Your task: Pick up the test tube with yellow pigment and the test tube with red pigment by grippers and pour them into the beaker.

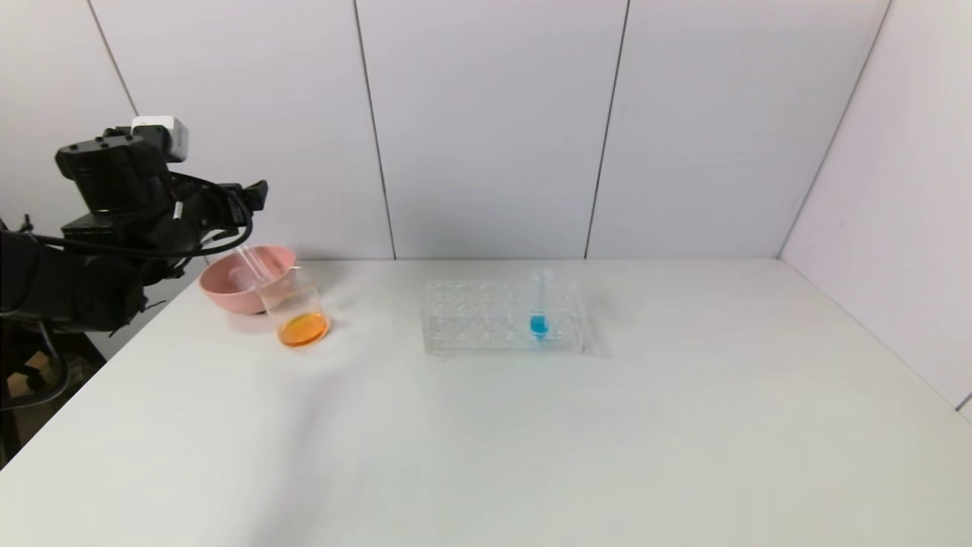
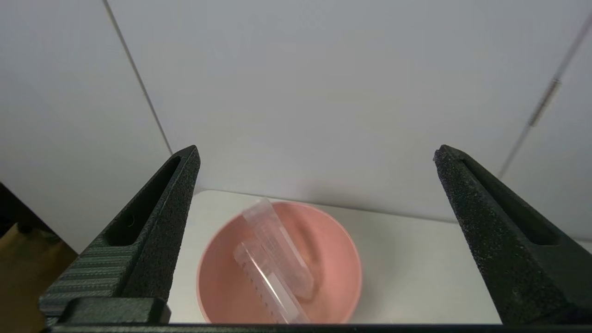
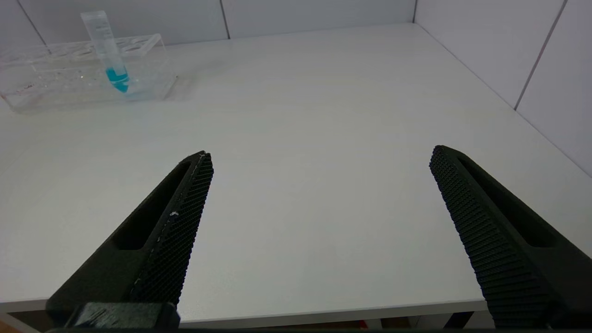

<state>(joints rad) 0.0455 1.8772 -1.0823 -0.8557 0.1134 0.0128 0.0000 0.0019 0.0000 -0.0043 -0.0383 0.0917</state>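
I'm looking over a white table [image 1: 531, 441]. Near its middle stands the clear many-holed rack [image 1: 503, 315], holding one upright tube with blue liquid [image 1: 539, 304], which is not mine to touch.

At the far left corner sits a pink bowl [image 1: 228, 292], and just in front of it, touching or nearly so, the beaker [image 1: 296, 308] with a shallow orange layer at its bottom. I judge from that colour that both pigments have already gone in.

In the bowl lie two empty clear tubes [image 2: 273, 259], slanted side by side against its wall. I take them for the test tube with yellow pigment and the test tube with red pigment, though with no colour left in them I can't say which is which.

My left gripper [image 2: 314, 162] hangs above and in front of the bowl with its jaws spread wide, nothing between them. My right gripper [image 3: 319, 166] is out of the head view; its own camera shows it low at the near edge of the table, well apart from the rack, jaws equally wide and empty.

If I had to lift those tubes again, I'd expect them to be very light, stiff, slick-walled and easily cracked. I'd close on the upper half of the barrel, near the open end, with gentle force, square across the tube so it can't squirt out from the pads. The beaker is light too and would tip under a careless nudge.
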